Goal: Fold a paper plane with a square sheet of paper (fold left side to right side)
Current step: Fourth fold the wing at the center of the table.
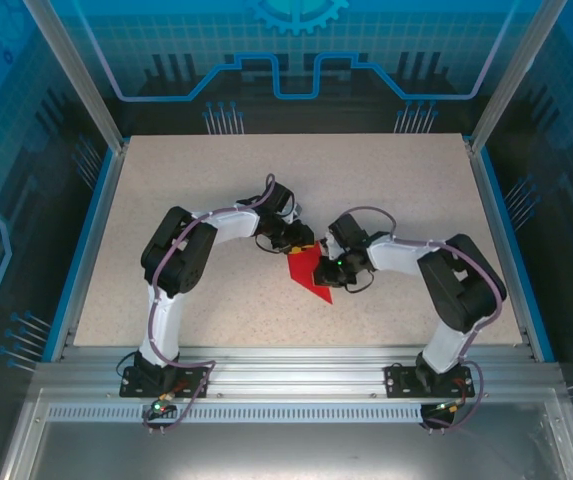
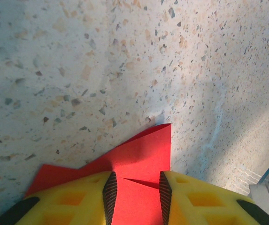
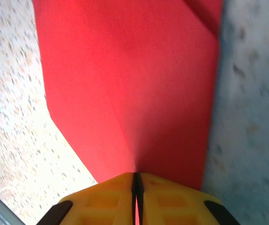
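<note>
Paper point(image 3: 134, 84) under the right tool point(image 3: 135, 180), jaws shut — left tool point(image 2: 137, 187) part-open, astride it.

You're looking at a bright red sheet of paper point(image 1: 311, 272), folded into a small, creased, pointed shape. It lies near the middle of the table point(image 1: 416, 200), flaps overlapping, its narrow tip aimed toward the near edge.

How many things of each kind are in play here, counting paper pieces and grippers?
red paper, one folded piece: 1
grippers, the left gripper and the right gripper: 2
Total: 3
</note>
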Controlling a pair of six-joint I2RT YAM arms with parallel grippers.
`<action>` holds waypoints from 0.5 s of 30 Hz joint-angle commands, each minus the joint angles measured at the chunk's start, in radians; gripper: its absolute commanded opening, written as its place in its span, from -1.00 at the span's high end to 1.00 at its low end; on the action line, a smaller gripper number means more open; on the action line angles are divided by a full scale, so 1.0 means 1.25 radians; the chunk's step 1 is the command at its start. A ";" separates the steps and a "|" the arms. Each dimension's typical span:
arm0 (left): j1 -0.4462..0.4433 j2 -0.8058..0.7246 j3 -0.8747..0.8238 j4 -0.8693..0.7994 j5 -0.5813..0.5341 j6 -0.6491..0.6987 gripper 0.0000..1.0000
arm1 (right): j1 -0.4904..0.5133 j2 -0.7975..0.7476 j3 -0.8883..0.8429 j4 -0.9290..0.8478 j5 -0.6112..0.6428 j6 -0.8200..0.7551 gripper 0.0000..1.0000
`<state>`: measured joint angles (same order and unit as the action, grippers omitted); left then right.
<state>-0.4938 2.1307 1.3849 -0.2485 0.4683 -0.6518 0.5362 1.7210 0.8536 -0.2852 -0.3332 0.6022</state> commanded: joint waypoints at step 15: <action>0.006 0.006 0.022 -0.080 -0.060 0.038 0.24 | -0.040 -0.134 -0.206 -0.112 -0.033 -0.041 0.68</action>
<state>-0.4965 2.1307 1.3991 -0.2768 0.4683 -0.6434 0.4969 1.5524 0.6510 -0.2443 -0.3790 0.5793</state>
